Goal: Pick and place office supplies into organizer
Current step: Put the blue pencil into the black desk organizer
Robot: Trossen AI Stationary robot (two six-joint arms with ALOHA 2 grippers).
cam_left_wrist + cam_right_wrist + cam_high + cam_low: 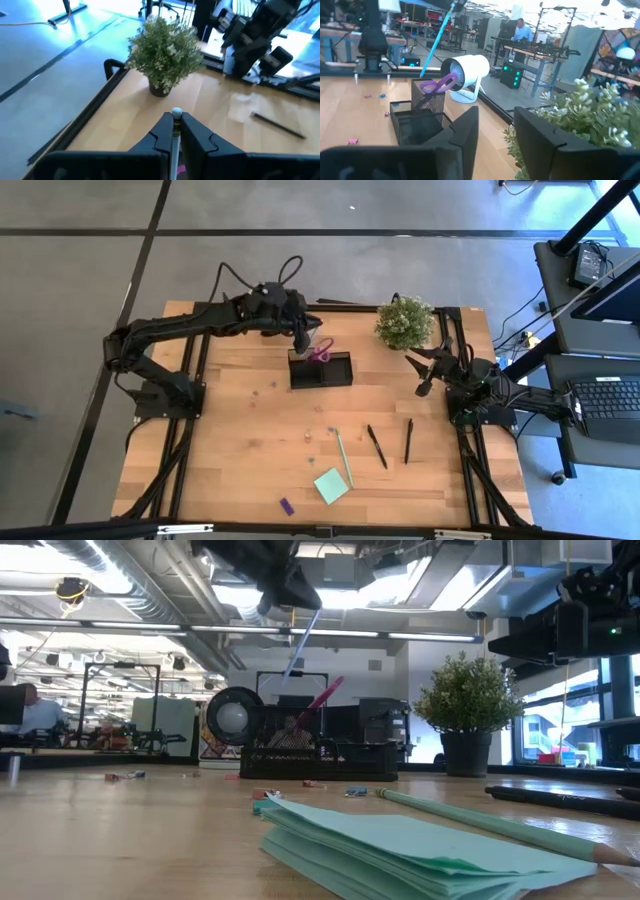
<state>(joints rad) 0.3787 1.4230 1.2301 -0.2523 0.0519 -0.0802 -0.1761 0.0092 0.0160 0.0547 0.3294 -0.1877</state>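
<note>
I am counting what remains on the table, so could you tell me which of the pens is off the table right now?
The grey-blue pen: the left gripper holds it tilted above the organizer. The pale green pen and two black pens lie flat on the table.

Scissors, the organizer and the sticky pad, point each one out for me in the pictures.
purple-handled scissors (439, 84), right wrist view, on a purple handle loop.
organizer (336, 372), high view, on its black lower compartment.
mint-green sticky pad (331, 486), high view, on the middle of its top sheet.
</note>
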